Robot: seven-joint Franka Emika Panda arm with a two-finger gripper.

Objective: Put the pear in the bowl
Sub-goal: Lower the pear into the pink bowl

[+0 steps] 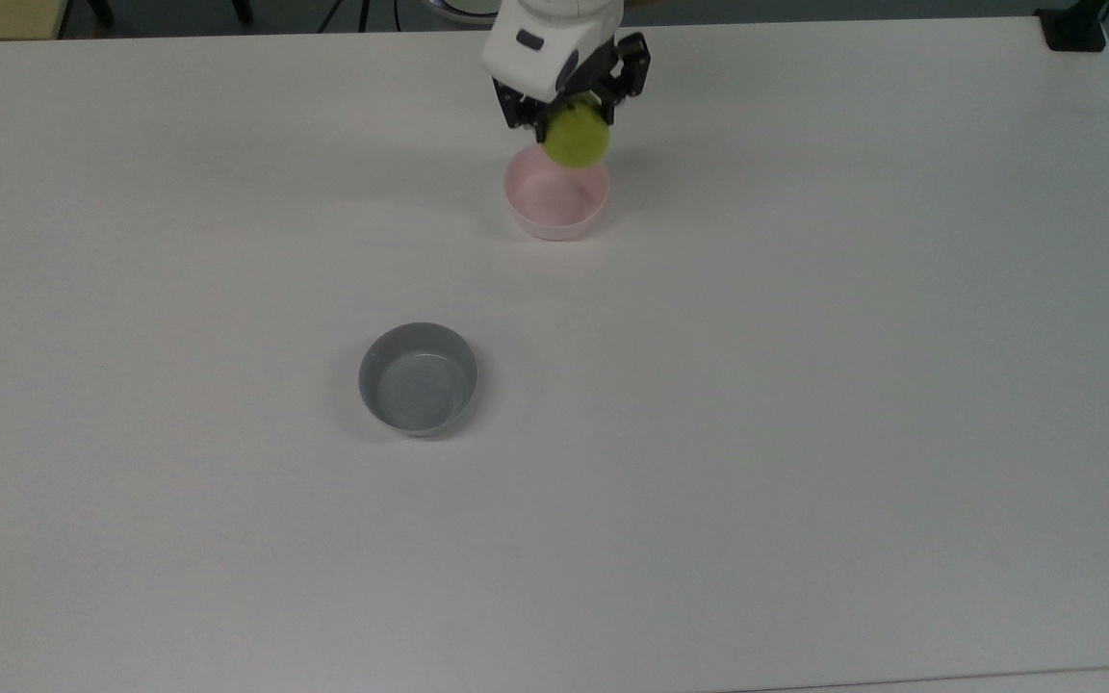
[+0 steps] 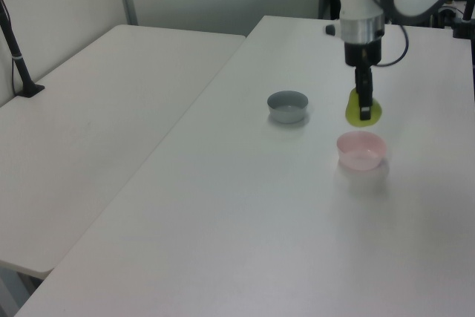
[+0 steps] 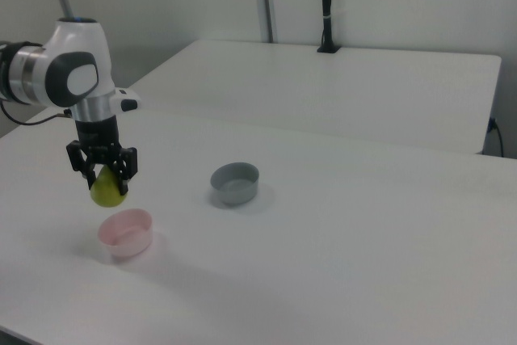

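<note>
Surface: white table [image 1: 805, 433] fills the top view; a second white table [image 2: 96, 109] stands at the left of the left view.
Pink bowl [image 1: 555, 199]: upper centre of the top view, nothing inside.
Grey bowl [image 1: 418, 378]: near the middle of the top view, well apart from the pink one, nothing inside.
Pear [image 1: 576, 138]: clenched between the fingers of the gripper [image 1: 571, 115], hanging in the air above the far rim of the pink bowl, not touching it.
Gripper state: closed on the pear, which hangs below the fingers.
Arm [image 3: 77, 78]: white, at the left of the right view, the wrist pointing straight down to the table.
</note>
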